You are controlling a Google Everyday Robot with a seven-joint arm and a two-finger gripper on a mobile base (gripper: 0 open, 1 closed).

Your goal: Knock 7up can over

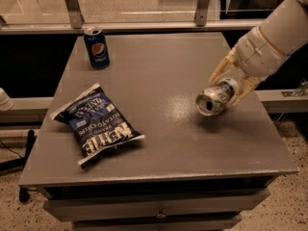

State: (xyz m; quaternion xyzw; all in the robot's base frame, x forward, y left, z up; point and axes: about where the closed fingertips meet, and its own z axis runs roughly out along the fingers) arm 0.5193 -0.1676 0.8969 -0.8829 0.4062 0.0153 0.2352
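Observation:
The 7up can point(215, 98) is silver-white with green lettering. It lies tipped almost onto its side at the right of the grey table point(159, 138), its open top facing front-left. My gripper point(224, 90) reaches in from the right, with its tan fingers point(220, 71) on either side of the can's rear half, closed on it. The can's underside looks to be at or just above the tabletop, with a shadow beneath it.
A dark blue Pepsi can point(96, 47) stands upright at the table's back left. A blue Kettle chip bag point(96, 124) lies flat at the front left. A rail and metal posts point(72, 6) run behind the table. The table's right edge is close to the can.

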